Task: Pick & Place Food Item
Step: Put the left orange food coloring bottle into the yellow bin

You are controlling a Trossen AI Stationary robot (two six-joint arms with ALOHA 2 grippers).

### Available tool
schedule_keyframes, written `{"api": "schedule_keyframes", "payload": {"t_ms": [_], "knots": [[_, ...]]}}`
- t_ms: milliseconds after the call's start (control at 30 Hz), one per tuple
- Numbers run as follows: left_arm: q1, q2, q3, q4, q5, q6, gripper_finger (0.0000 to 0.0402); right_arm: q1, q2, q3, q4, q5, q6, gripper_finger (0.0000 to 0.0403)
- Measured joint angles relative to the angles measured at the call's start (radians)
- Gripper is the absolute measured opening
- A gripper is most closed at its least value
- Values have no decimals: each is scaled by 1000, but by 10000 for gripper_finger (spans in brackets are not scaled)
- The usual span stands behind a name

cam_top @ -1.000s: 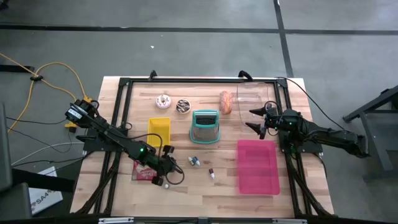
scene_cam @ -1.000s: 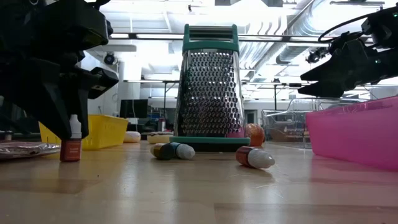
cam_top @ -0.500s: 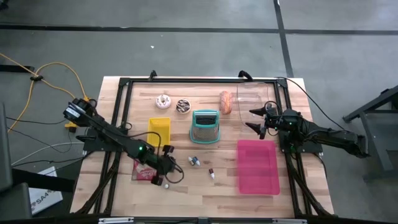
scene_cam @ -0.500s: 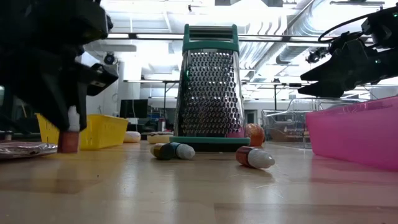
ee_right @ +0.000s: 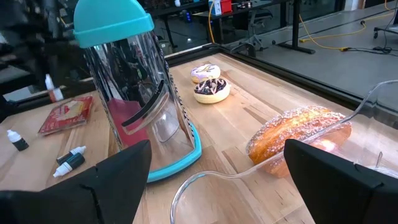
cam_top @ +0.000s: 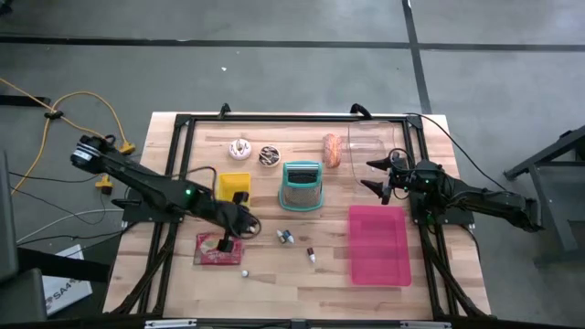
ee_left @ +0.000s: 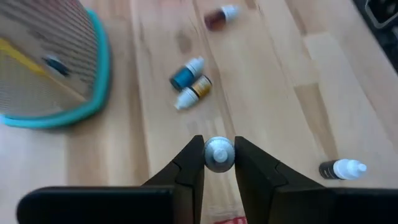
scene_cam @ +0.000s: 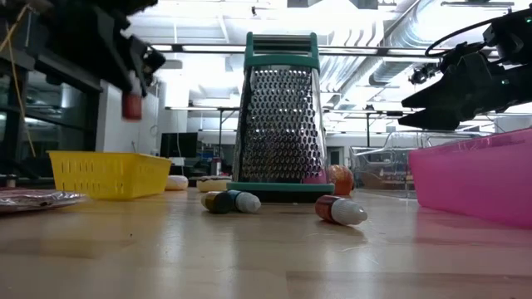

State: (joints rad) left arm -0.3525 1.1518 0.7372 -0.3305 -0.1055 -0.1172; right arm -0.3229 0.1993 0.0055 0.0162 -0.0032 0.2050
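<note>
Grey floor (cam_top: pixel 274 64), bright ceiling lights (scene_cam: pixel 349 17)

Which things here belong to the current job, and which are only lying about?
Job: left tool, shut on the small red bottle, held above the table; perhaps the yellow basket.
Lying about: grater, loose bottles, doughnuts, bread, pink tray, red packet; right tool, open, waiting.

There are five small bottles: one held up in the air (scene_cam: pixel 131 101), two side by side (cam_top: pixel 286 238), one alone (cam_top: pixel 312 257), and one more (cam_top: pixel 245 272). There are two donuts (cam_top: pixel 240 147), one bread roll (cam_top: pixel 332 151), one grater (cam_top: pixel 302 186), one yellow basket (cam_top: pixel 233 187), one pink tray (cam_top: pixel 378 245), one clear bowl (cam_top: pixel 375 139), and one red packet (cam_top: pixel 212 250).
</note>
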Motion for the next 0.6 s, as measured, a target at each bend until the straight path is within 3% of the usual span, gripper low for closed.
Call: {"api": "schedule_keyframes", "payload": {"t_ms": [200, 600], "knots": [[49, -90, 0, -47, -7, 12, 65, 0, 0, 0, 0, 0, 0, 357], [147, -95, 0, -182, -94, -139, 65, 0, 0, 0, 0, 0, 0, 357]]}}
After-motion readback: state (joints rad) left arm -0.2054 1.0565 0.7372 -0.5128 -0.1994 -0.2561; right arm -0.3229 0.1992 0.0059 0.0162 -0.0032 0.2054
